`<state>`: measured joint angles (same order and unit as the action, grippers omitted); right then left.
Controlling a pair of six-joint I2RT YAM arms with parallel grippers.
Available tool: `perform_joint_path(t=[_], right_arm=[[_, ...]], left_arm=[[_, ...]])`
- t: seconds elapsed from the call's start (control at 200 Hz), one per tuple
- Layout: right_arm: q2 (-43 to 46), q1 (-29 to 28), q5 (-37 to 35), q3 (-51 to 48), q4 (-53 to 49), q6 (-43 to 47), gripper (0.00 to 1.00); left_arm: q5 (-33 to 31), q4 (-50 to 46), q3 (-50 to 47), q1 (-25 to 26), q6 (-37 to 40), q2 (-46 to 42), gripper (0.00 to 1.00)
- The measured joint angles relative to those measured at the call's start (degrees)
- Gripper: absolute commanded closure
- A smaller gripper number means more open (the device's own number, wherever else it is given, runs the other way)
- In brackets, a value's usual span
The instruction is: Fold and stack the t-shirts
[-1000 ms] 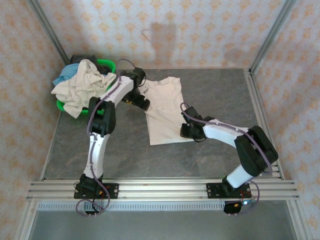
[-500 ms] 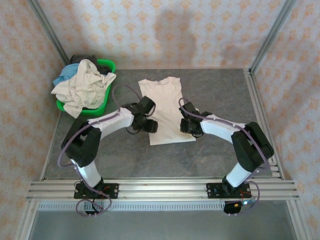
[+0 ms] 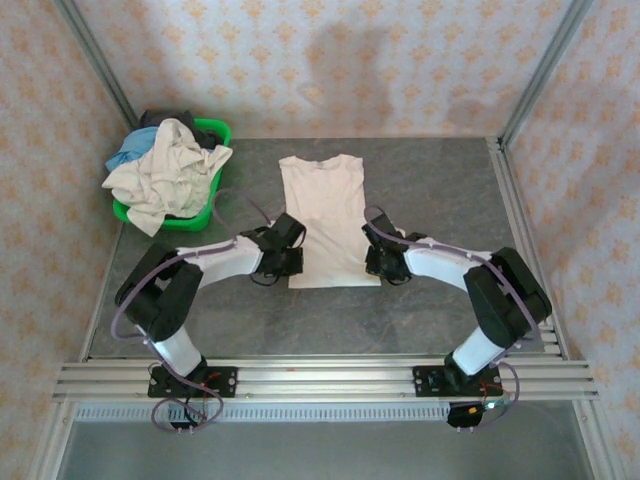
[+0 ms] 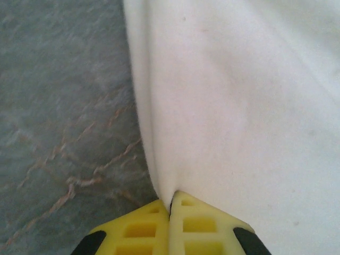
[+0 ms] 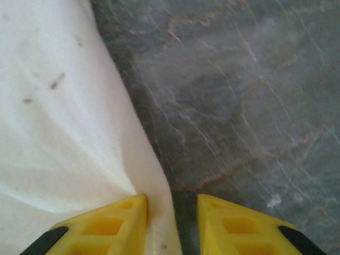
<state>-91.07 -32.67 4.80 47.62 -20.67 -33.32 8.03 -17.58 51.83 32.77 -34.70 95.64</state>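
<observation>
A cream-white t-shirt (image 3: 325,210) lies flat at the middle of the table, sleeves tucked in and hem toward the arms. My left gripper (image 3: 295,263) sits low at its lower left corner. In the left wrist view the yellow fingers (image 4: 143,228) are shut on the t-shirt's (image 4: 239,106) left edge, with the left gripper (image 4: 170,204) pinching a fold. My right gripper (image 3: 375,263) is at the lower right corner. Its jaws stand apart in the right wrist view, where the right gripper (image 5: 171,204) straddles the t-shirt's (image 5: 53,133) right edge. More t-shirts (image 3: 165,170), cream, light blue and dark, are heaped in the basket.
The green plastic basket (image 3: 216,128) stands at the back left corner of the grey marbled table (image 3: 450,180). Metal frame posts and patterned walls close in the sides and back. An aluminium rail (image 3: 320,378) runs along the near edge.
My left arm swung from beside the basket down to the shirt's lower left corner and shut on its edge. My right gripper shifted slightly along the right edge and narrowed. The shirt now lies straighter.
</observation>
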Motion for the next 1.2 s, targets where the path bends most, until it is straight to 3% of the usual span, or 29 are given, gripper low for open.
perform_joint_path(t=[0.16,0.315,0.565,0.891,0.976,1.051,1.201], right_arm=[[1.90,-3.45,0.44,-2.97,2.14,-4.13,0.73],[4.70,-5.88,1.20,-4.02,2.23,-5.70,0.67],[8.52,-7.76,3.98,-5.44,2.95,-5.64,0.59],[9.42,-11.34,1.77,-8.44,0.09,-6.08,0.50],[9.60,-11.56,2.08,-9.05,0.76,-6.08,0.53],[9.33,-11.54,2.69,-9.66,1.88,-6.23,0.57],[9.01,-11.32,2.10,-9.70,1.51,-6.80,0.77]], left_arm=[[-0.17,6.71,-8.72,0.24,-3.02,-6.58,1.00],[-1.29,9.14,-14.47,0.24,-5.86,-11.56,0.55],[-1.03,10.23,-18.36,0.63,-9.11,-18.01,0.43],[-0.35,8.83,-20.74,6.01,-10.29,-19.10,0.43],[-0.55,9.31,-21.53,6.23,-10.32,-19.10,0.52],[-0.44,9.53,-21.62,6.19,-10.60,-18.97,0.67],[0.61,10.97,-21.70,5.86,-11.15,-17.55,0.89]])
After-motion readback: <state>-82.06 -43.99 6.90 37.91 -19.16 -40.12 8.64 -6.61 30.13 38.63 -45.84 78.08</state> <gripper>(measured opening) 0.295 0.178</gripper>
